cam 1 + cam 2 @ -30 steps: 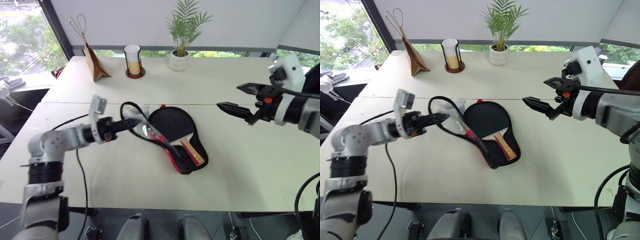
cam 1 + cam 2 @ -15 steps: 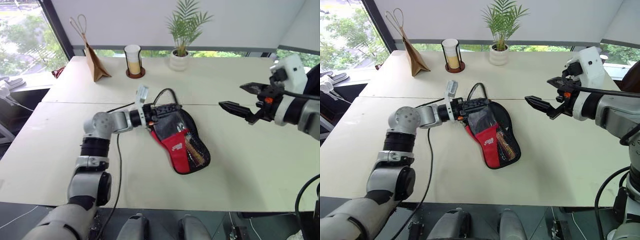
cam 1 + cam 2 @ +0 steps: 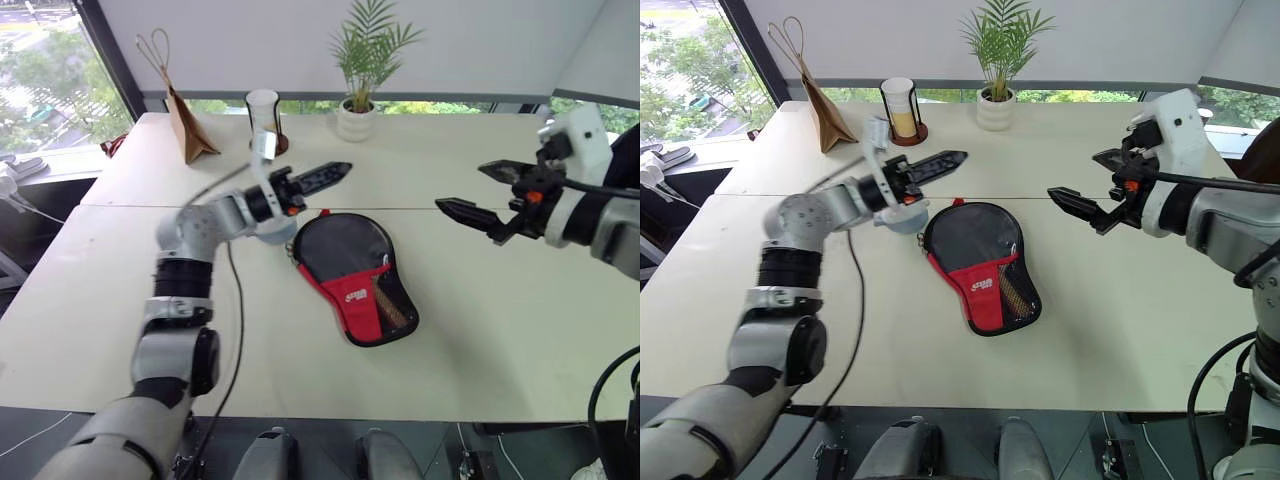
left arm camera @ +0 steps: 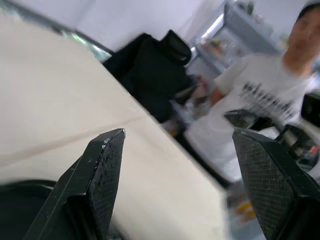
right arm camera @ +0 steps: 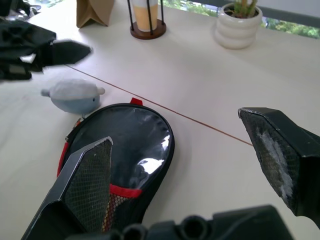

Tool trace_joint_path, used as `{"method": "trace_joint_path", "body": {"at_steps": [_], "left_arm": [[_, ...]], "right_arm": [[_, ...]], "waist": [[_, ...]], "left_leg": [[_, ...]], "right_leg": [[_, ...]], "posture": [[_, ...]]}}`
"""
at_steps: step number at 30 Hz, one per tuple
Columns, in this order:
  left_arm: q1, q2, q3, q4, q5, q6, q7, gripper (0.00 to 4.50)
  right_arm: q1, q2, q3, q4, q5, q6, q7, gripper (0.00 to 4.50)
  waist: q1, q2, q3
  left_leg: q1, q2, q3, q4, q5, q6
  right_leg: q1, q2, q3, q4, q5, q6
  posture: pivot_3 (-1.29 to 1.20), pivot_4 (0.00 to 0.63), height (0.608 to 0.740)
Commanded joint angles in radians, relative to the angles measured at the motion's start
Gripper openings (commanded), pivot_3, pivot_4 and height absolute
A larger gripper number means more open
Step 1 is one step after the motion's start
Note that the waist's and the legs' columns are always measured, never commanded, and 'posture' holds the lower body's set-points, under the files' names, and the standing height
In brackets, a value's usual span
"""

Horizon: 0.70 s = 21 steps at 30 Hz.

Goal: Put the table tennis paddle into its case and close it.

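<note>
On the bench (image 3: 480, 330), case (image 3: 357, 275) lies flat, flap down, red panel and mesh up; paddle probably inside, can't see it. Fluffy ball (image 5: 75, 95) just beside its round end. Left gripper (image 3: 335, 172) above the case, fingers apart, empty. Right gripper (image 3: 475, 196) wide, empty, well apart from case.
</note>
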<state>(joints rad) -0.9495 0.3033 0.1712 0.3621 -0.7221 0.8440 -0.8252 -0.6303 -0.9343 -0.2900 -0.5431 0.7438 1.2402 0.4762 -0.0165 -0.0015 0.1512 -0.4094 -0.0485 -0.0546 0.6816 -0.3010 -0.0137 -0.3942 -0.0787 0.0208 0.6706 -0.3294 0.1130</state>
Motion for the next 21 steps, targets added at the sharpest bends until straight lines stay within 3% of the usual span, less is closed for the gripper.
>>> {"method": "trace_joint_path", "body": {"at_steps": [1, 7, 15, 21], "left_arm": [[0.041, 0.104, -0.059, -0.097, 0.104, -0.142, -0.097, 3.49], [0.121, 0.227, -0.11, -0.097, 0.261, -0.376, -0.163, 3.49], [0.225, 0.265, -0.096, -0.116, 0.317, -0.473, -0.155, 3.49], [0.313, 0.282, -0.131, -0.202, 0.331, -0.48, -0.188, 3.49]], "right_arm": [[0.0, 0.037, 0.061, -0.009, -0.039, -0.088, 0.0, 4.5], [0.037, 0.116, 0.211, 0.071, -0.146, -0.271, 0.038, 4.5], [0.025, 0.267, 0.335, 0.282, -0.275, -0.497, 0.089, 4.5], [0.058, 0.264, 0.377, 0.328, -0.326, -0.441, 0.112, 4.5]], "waist": [[0.001, 0.0, 0.0], [0.008, 0.0, 0.0], [-0.001, 0.0, 0.0], [0.003, 0.0, 0.0]], "left_leg": [[0.0, 0.0, 0.0, 0.0, 0.0, 0.0], [0.0, 0.0, -0.001, 0.001, 0.0, 0.0], [0.0, -0.001, -0.001, 0.001, 0.0, 0.0], [0.0, -0.001, -0.001, 0.001, 0.0, 0.0]], "right_leg": [[0.0, 0.0, 0.0, 0.0, 0.0, 0.0], [0.002, 0.0, -0.001, -0.001, 0.0, 0.0], [0.001, 0.0, -0.001, 0.0, 0.0, 0.0], [0.0, 0.0, -0.002, 0.002, 0.0, 0.0]], "posture": [[0.0, 0.15, 0.74], [0.0, 0.15, 0.74], [0.0, 0.15, 0.74], [0.0, 0.15, 0.74]]}}
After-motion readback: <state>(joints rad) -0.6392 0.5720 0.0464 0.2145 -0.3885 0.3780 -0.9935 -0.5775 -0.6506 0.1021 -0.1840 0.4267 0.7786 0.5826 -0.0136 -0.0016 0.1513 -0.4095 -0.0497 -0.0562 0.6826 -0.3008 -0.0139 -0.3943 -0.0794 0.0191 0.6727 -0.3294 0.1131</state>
